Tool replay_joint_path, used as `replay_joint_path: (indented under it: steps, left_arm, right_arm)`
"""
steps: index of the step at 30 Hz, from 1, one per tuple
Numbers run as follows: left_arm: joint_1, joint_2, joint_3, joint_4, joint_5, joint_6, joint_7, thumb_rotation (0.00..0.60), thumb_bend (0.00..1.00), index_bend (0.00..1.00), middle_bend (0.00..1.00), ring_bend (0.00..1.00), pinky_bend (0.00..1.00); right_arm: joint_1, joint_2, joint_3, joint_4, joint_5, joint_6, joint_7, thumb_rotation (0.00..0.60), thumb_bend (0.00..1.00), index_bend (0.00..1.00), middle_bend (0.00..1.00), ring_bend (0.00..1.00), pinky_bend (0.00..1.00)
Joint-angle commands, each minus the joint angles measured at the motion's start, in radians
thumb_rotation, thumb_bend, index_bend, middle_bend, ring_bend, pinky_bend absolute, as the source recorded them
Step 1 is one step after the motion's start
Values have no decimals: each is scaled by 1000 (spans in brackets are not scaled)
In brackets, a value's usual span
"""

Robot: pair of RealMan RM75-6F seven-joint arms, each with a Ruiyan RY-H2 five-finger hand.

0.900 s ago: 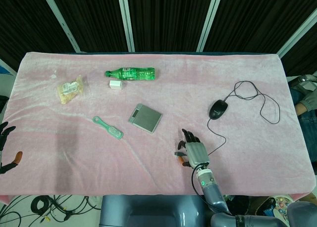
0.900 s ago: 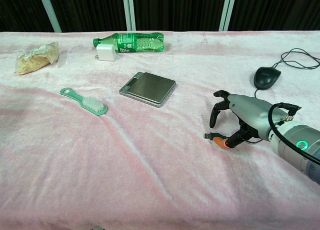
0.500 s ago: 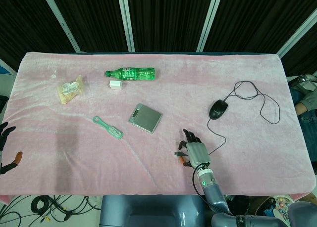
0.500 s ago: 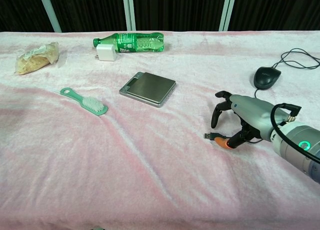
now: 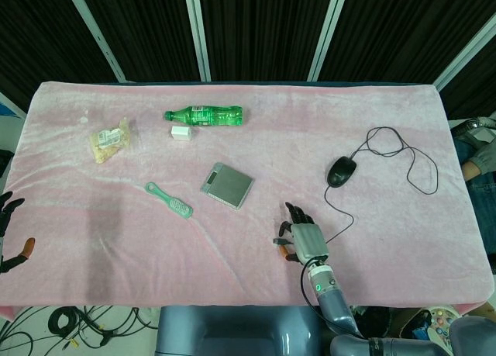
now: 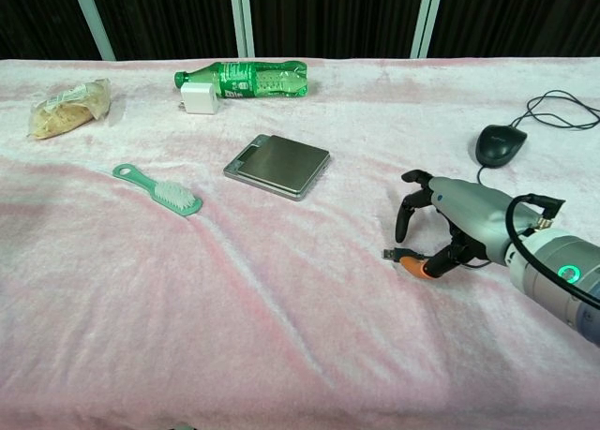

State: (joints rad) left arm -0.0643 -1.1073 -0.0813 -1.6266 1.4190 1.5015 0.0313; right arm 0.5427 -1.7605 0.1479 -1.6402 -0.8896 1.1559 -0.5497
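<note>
Presently: right hand point(image 6: 448, 226) arches over the USB plug point(image 6: 397, 255) of the mouse cable point(image 5: 339, 226), low over the pink cloth point(image 6: 281, 289) near the mouse point(image 6: 499, 144). Cable likely light and limp, plug stiff and small: best held at the plug body. Left hand point(image 5: 9, 232) idle, fingers apart, holding nothing.

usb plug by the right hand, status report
Right hand arched over USB plug, thumb touching its cable. Left hand open at table edge. Scale well apart.

Green bottle point(image 6: 242, 78); mint brush point(image 6: 157, 189); silver-grey scale point(image 6: 277, 166); black mouse point(image 6: 500, 144); white charger point(image 6: 199, 98) (pink cloth point(image 6: 281, 299) beneath).
</note>
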Motion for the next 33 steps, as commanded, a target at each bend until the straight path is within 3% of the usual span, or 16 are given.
replay_joint_path:
  steps: [1,22,33]
  left_arm:
    - [0,0,0,0,0,0,-1,600,339,167,59,0,0]
    - [0,2,-1,0,-2,0,-3,600,339,167,59,0,0]
    - [1,2,0,-2,-3,-2,-5,600,339,167,59,0,0]
  right_arm:
    - [1,-3,-2,3,1,-1,0,600,277,502,0,11,161]
    - [5,-29,0,53,17,-14,7,600,283,550,0,11,161]
    - [0,3,6,14,-16,-20,47,600,309,567,0,13,161]
